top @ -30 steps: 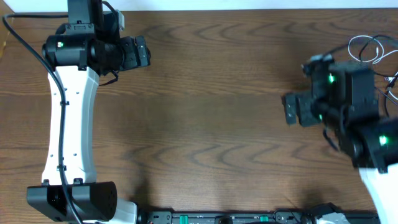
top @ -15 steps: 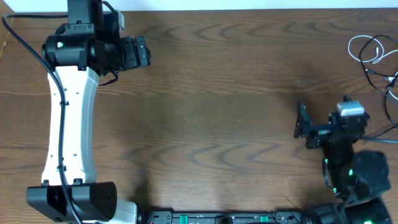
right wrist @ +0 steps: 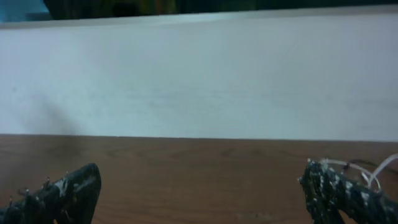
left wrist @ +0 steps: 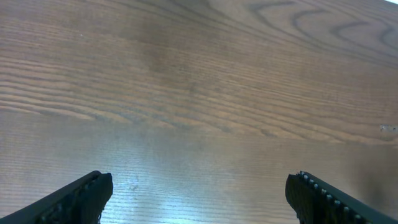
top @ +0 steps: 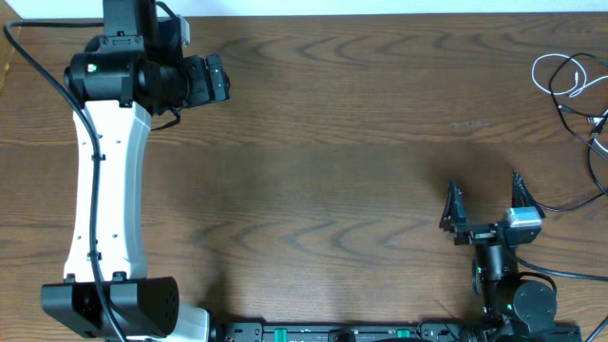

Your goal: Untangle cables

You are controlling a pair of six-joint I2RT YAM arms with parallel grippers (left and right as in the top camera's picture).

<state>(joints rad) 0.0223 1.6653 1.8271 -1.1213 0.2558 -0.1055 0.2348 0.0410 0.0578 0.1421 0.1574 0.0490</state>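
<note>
Along the right edge of the dark wood-grain table (top: pixel 332 142), as seen from overhead, the thin cables are entered: 1 white cord (top: pixel 559 74) in loose loops, crossed by and lying against thin black cords (top: pixel 592 133), the lot partly cut off by the frame. No strand is seen laid apart from the others, so the untangling is judged hardly begun, with all the separating left to do. Right gripper (top: pixel 484 198): set near the front edge, a black cord showing beside its right finger from overhead, fingers spread wide, nothing held or touched; the white loops are glimpsed beyond its right finger (right wrist: pixel 339 186) in the wrist view. Left gripper (top: pixel 218 78): placed at the far left, fingers (left wrist: pixel 81 196) likewise spread wide over bare wood, empty.
</note>
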